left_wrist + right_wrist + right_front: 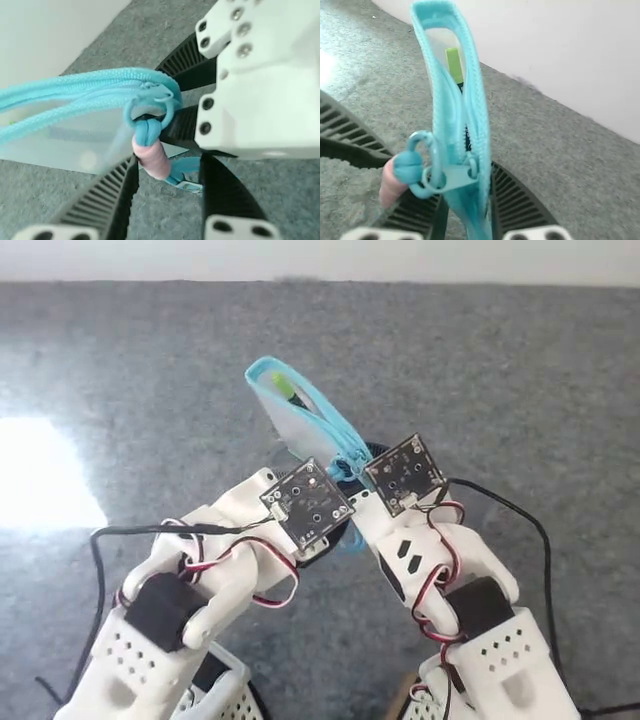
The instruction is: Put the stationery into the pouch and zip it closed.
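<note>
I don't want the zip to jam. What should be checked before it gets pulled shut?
1. Pouch held: ok, right gripper shut on its end.
2. Stationery inside: cannot tell; one green item shows in it.
3. Pink pull tab inside the left gripper: ok.
4. Tab clamped: not ok, left gripper open.
5. Zip closed: not ok, it gapes open.

pouch [300,420] lower end hidden behind arms [312,508], green item [285,390] indistinct
</note>
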{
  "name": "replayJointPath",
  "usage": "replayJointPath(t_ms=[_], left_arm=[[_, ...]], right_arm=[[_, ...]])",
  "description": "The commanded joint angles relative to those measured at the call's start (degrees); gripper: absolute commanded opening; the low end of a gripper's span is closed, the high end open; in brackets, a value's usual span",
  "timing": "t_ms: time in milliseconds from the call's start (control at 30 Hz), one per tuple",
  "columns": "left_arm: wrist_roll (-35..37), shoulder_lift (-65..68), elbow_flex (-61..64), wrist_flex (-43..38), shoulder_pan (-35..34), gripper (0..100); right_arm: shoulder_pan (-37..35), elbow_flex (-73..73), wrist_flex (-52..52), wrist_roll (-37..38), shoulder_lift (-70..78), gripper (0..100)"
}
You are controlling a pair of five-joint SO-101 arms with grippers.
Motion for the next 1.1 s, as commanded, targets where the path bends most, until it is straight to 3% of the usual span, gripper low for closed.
replayJointPath(t_ms=[0, 233, 667, 867, 1067], left_arm=[[-0.6, -0.3, 0.0, -3.9, -0.2, 16], [-0.3, -0.3, 1.7, -7.9, -4.0, 16], [0.8, -0.3, 4.6, -11.9, -4.0, 21], [0.3, -0.3, 4.4, -12.7, -2.8, 7], [-1.7, -0.3, 4.2, -12.7, -1.8, 4]], right_arm=[[0.2, -2.0, 0.0, -0.7, 1.0, 0.8], [-0.1, -1.1, 0.4, -0.7, 1.0, 0.8], [0.0, -1.1, 0.6, -0.7, 1.0, 0.8], [-0.2, -1.0, 0.7, -0.6, 1.5, 0.8], [-0.2, 0.3, 0.4, -0.4, 1.0, 0.8]])
